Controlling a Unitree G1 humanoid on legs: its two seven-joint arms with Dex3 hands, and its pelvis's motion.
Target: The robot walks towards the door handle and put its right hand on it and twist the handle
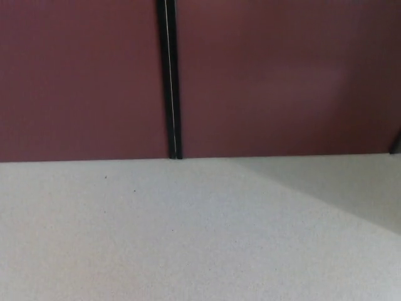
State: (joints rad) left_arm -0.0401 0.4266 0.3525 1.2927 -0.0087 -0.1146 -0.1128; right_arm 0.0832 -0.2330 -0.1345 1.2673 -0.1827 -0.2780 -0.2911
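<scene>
Head view looks down at a pale, speckled floor [156, 238] that fills the lower half of the picture, nearest the camera. The floor is light grey-white with a few tiny dark flecks on its left side, and a soft shadow [338, 194] lies across its right part, slanting from the middle of the floor's far edge down to the right edge of the picture. Beyond the floor, where it ends in a straight line across the picture, stand 2 dark red panels side by side: a left panel [78, 78] and a wider right panel [282, 78], both plain and flat, reaching up out of the frame. Between them runs a narrow black strip [168, 75], upright with a slight tilt, with a thin pale line down its middle, ending at the floor. At the far right edge, just above the floor, a small dark shape [396, 144] shows, too cut off to name. Neither hand shows in the picture, so the fingers of the left and the right cannot be told as spread or pressed together. The door handle does not show in this view; whether the red panels are doors cannot be told.
</scene>
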